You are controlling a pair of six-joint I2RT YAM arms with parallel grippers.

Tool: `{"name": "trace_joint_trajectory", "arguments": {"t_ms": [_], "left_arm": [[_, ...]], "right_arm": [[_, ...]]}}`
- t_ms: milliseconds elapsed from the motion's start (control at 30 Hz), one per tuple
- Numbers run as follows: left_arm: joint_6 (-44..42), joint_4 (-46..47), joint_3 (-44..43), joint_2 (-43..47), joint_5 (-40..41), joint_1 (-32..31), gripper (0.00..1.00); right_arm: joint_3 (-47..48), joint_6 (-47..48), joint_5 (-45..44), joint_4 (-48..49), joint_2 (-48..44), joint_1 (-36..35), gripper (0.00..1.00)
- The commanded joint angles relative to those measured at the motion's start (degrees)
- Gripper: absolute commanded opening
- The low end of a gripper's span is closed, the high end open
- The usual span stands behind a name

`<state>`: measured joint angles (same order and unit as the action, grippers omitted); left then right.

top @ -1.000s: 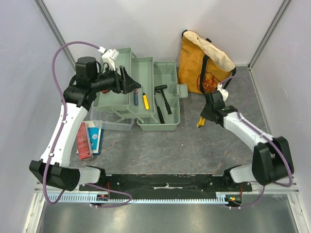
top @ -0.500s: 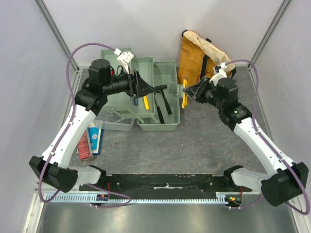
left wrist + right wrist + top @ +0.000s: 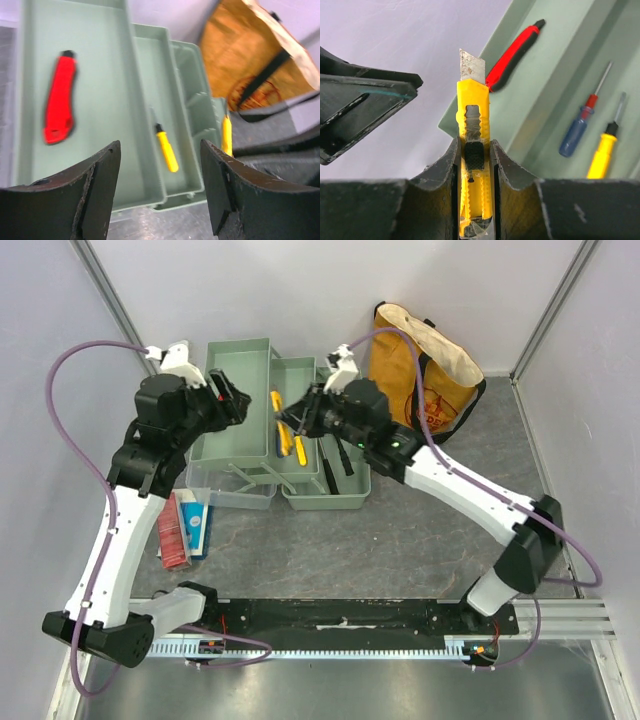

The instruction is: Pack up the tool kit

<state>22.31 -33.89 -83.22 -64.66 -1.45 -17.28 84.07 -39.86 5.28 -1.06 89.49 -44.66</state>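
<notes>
Yellow plastic utility knife [image 3: 472, 100] is being held by the right arm [image 3: 450, 480], whose jaws are pinching it narrowly across the handle, one on either side of the black slider. The knife is hanging in the air just above the open sage-green toolbox [image 3: 295, 375], near where the far-left tray is meeting the middle tray, at the back of the table [image 3: 400, 540]. Its long axis is running crosswise to the way the jaws point, with the bare steel blade pointing toward the edge of the left tray, where a red cutter [image 3: 60, 102] is lying lengthwise. The knife is probably light and stiff, with smooth sides that may be slipping easily. The exposed blade is looking thin, sharp and likely brittle, so the middle of the handle seems the sensible place to be gripping, never the tip. Laying it flat along a tray's length is likely suiting it best. The left arm [image 3: 120, 520] is hovering over the left tray with its jaws standing wide and holding nothing. A yellow screwdriver [image 3: 167, 152] and a blue screwdriver [image 3: 575, 135] are resting side by side in the middle tray, roughly along its length. A mustard tote bag [image 3: 420, 350] is standing just behind the toolbox to the right.
</notes>
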Motion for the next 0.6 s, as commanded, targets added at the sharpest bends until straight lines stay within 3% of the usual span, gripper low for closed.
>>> {"name": "trace_joint_trajectory", "arguments": {"t_ms": [0,267,400,567], "left_arm": [[-0.33,-3.20,-1.42,0.85,9.09,4.87,0.71],[-3.58,-5.39,-3.87,-0.54,10.86,16.64,0.73],[-5.25,-7.06,-7.65,-4.58,5.25,25.17,0.73],[-3.41,-6.98,-8.10,-7.84,-1.00,30.45,0.73]], "right_arm": [[8.99,5.92,-10.09,2.73,5.33,-5.59,0.10],[20.86,7.77,-19.94,1.41,17.89,-9.91,0.11],[24.29,8.92,-25.83,1.24,23.43,-11.49,0.11],[28.94,12.42,-33.12,1.15,29.50,-12.37,0.13]]}}
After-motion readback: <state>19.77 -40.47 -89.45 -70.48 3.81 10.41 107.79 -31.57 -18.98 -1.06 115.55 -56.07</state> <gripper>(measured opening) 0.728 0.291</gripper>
